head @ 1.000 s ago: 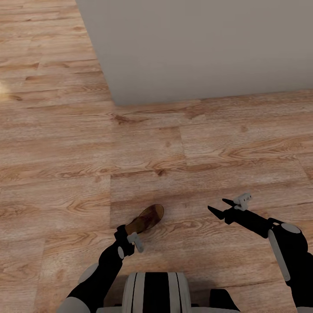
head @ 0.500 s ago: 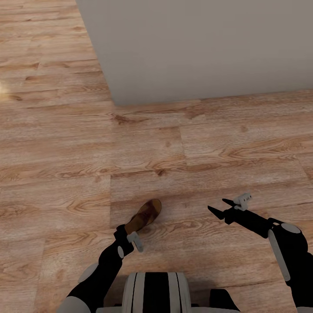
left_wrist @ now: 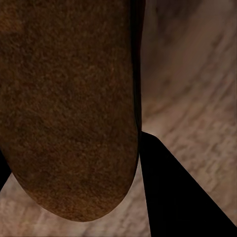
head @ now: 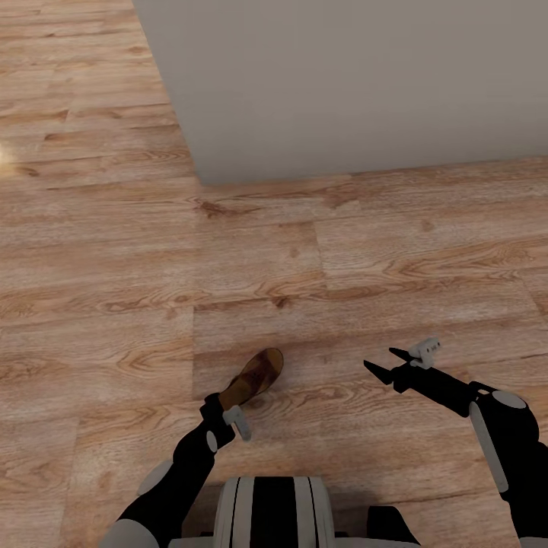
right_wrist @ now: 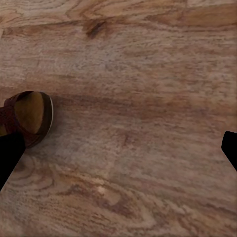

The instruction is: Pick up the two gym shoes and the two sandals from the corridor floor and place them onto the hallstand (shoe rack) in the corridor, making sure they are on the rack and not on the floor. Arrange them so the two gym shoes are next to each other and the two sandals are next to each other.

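Head view: left hand grips sandal, now tilted; right hand open.

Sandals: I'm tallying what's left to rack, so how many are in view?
1. One sandal at the left tool, above the floor. Others may lie outside the views.
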